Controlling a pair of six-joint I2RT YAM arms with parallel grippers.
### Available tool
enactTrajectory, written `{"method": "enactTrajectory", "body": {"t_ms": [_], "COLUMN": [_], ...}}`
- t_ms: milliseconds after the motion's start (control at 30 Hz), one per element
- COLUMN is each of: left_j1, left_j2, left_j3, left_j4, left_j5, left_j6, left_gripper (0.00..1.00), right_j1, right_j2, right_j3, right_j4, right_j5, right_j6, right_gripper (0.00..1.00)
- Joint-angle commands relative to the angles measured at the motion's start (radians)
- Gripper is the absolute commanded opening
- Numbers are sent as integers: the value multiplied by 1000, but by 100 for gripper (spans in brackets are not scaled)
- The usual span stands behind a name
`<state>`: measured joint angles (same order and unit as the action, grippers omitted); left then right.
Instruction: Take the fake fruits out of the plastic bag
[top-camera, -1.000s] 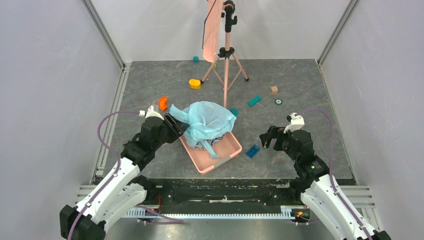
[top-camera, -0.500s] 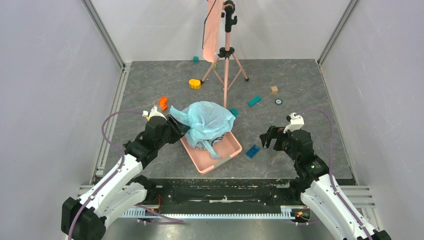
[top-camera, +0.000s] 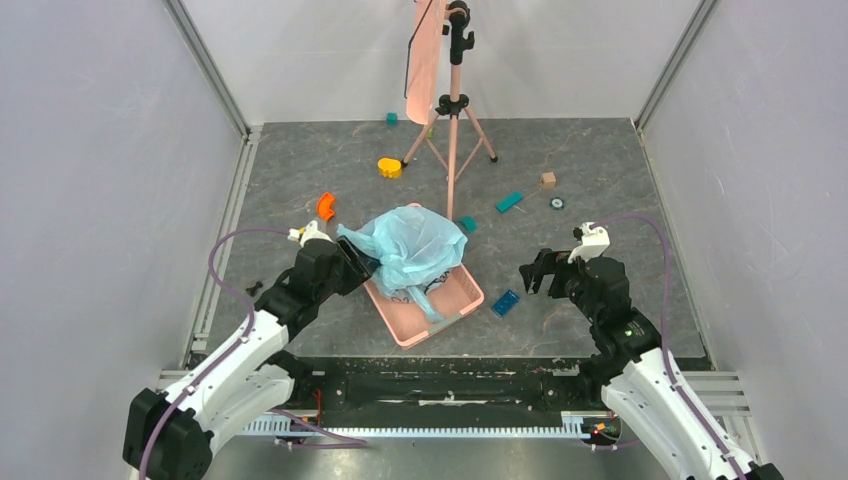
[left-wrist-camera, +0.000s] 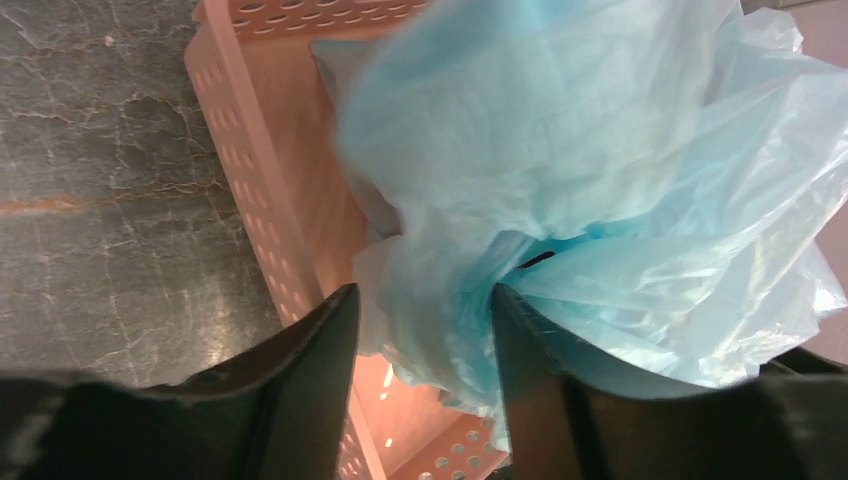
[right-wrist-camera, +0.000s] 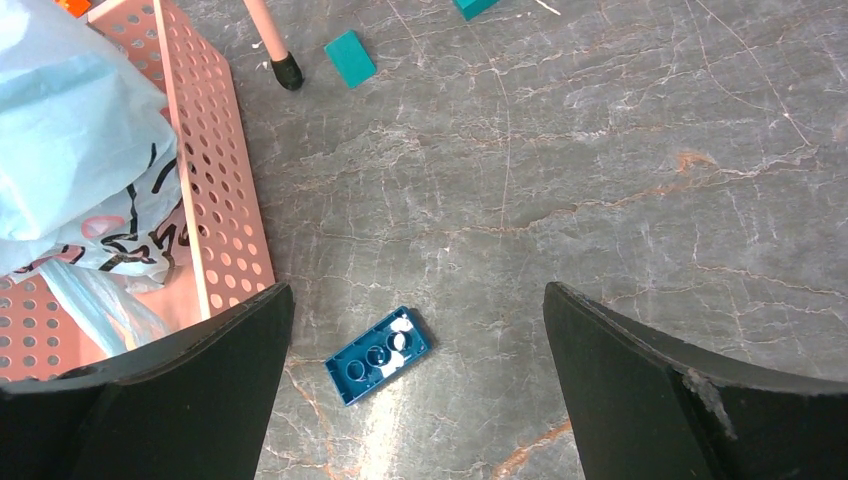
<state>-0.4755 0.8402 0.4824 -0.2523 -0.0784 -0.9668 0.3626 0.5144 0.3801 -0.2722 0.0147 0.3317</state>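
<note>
— Closing on a bunched fold of the plastic bag (left-wrist-camera: 600, 150), the left gripper (left-wrist-camera: 420, 300) has its fingers about half open with blue film between them. Which way does the bag lie from it?

— Straight ahead and touching. The bag is heaped in the pink basket (top-camera: 455, 305), whose long axis runs from far left to near right, and the gripper meets the bag at its left edge. The left arm is by far the nearer.

— And the right gripper (right-wrist-camera: 415, 300)?

— It hangs well apart to the right, jaws spread wide and holding nothing, over bare floor with a blue brick (right-wrist-camera: 378, 355) below.

— The fake fruits?

— None shows. The likely judgement is that they are inside the bag.

— What differs from a second ago?

— The left gripper has shifted a little toward the arm bases, and the heap looks slightly flatter and more creased. The right arm has barely moved.
</note>
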Motion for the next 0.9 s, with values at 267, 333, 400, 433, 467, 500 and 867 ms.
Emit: {"method": "enactTrajectory", "body": {"t_ms": [267, 333, 400, 433, 467, 500, 867], "left_j1": [-5, -5, -6, -6, -8, -14, -246], "left_j2": [23, 30, 52, 66, 83, 101, 310], "left_j3": [34, 89, 166, 217, 255, 308, 612], "left_j4": [72, 72, 64, 50, 44, 35, -117], "left_j5": [-16, 1, 31, 46, 71, 102, 86], "left_j6": [29, 64, 114, 140, 167, 194, 373], "left_gripper": [5, 2, 2, 2, 2, 2, 2], "right_j1": [-2, -2, -2, -2, -3, -2, 54], "right_j2": [-13, -10, -1, 3, 4, 1, 67], "right_j3": [48, 71, 108, 123, 140, 149, 281], "right_j4": [5, 10, 25, 36, 49, 75, 264], "right_j5": [-10, -12, -82, -109, -145, -181, -450], "right_j6": [-23, -48, -82, -100, -115, -128, -229], "right_gripper": [98, 98, 98, 98, 98, 98, 98]}}
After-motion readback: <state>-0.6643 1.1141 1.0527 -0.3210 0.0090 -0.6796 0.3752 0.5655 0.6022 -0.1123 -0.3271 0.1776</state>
